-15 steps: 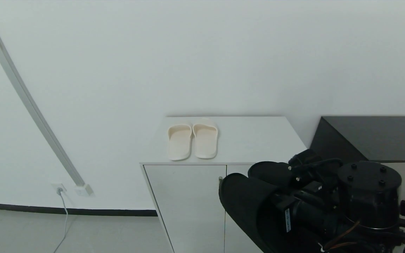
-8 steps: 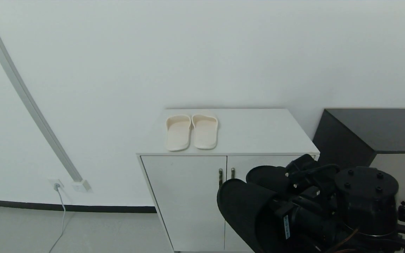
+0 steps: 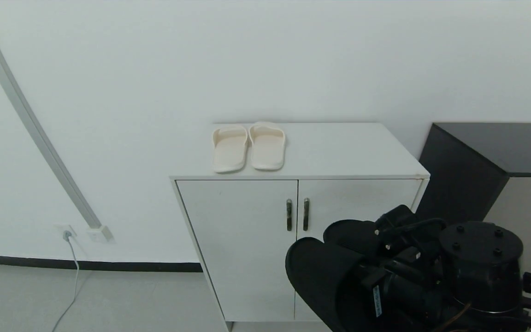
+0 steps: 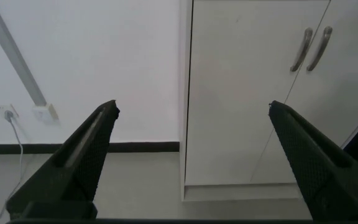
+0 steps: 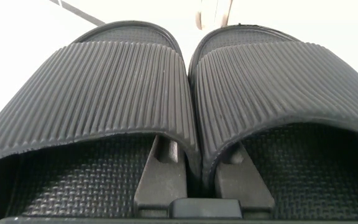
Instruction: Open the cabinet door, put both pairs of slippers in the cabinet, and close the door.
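A white two-door cabinet point(image 3: 247, 240) stands against the wall with both doors closed; its two dark handles point(image 3: 297, 214) meet at the middle. A cream pair of slippers point(image 3: 249, 147) lies side by side on its top, toward the left. My right gripper point(image 5: 194, 180) is shut on a black pair of slippers point(image 3: 334, 272), its fingers point(image 5: 160, 177) inside the two straps, held in front of the right door. The ribbed black slippers point(image 5: 185, 93) are close up in the right wrist view. My left gripper point(image 4: 191, 112) is open, facing the cabinet point(image 4: 253, 99) and its handles point(image 4: 311, 48).
A dark cabinet point(image 3: 491, 170) stands right of the white one. On the left wall a grey cable duct point(image 3: 30, 120) runs down to a socket point(image 3: 66, 232) with a cord. Open floor point(image 3: 85, 299) lies left of the white cabinet.
The head camera has come lower, so the whole scene sits higher and more of the cabinet front and its handles shows. My right gripper keeps hold of the black slippers.
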{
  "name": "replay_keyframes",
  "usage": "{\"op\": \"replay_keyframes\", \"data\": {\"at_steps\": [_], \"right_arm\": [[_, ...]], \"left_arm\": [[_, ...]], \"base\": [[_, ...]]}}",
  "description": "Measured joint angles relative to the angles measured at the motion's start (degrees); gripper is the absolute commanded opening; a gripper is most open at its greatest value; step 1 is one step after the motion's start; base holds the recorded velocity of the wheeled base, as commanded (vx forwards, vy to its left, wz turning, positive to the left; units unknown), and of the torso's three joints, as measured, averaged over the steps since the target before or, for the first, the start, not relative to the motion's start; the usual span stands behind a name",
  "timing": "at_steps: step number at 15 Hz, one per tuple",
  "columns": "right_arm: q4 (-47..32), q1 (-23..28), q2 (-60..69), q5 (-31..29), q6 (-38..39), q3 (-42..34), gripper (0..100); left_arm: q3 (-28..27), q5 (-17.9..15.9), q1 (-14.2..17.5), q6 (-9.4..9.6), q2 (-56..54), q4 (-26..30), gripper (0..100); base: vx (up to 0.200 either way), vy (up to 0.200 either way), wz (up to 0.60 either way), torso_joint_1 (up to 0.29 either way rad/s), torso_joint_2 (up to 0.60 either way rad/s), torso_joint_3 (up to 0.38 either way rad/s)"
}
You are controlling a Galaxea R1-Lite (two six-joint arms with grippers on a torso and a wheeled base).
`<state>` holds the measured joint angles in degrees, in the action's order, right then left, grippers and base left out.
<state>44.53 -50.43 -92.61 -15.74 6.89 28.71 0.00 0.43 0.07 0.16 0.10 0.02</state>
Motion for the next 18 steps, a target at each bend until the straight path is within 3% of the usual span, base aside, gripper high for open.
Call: {"op": "replay_keyframes", "data": {"at_steps": [15, 17, 18], "right_arm": [[1.6, 0.3, -0.8, 0.3, -0.3, -0.9, 0], [3.7, 0.4, -0.8, -0.1, -0.3, -1.0, 0], [4.0, 0.4, -0.8, 0.0, -0.4, -1.1, 0]], "left_arm": [[0.0, 0.6, 0.0, 0.62, 0.1, 0.1, 100], [-1.6, 0.4, 0.0, 0.68, 0.5, 0.0, 100], [-3.8, 0.3, 0.0, -0.18, 1.7, 0.0, 100]], "base": [[0.0, 0.0, 0.0, -0.163, 0.49, 0.323], [0.0, 0.0, 0.0, -0.088, 0.45, 0.364], [0.0, 0.0, 0.0, -0.066, 0.45, 0.378]]}}
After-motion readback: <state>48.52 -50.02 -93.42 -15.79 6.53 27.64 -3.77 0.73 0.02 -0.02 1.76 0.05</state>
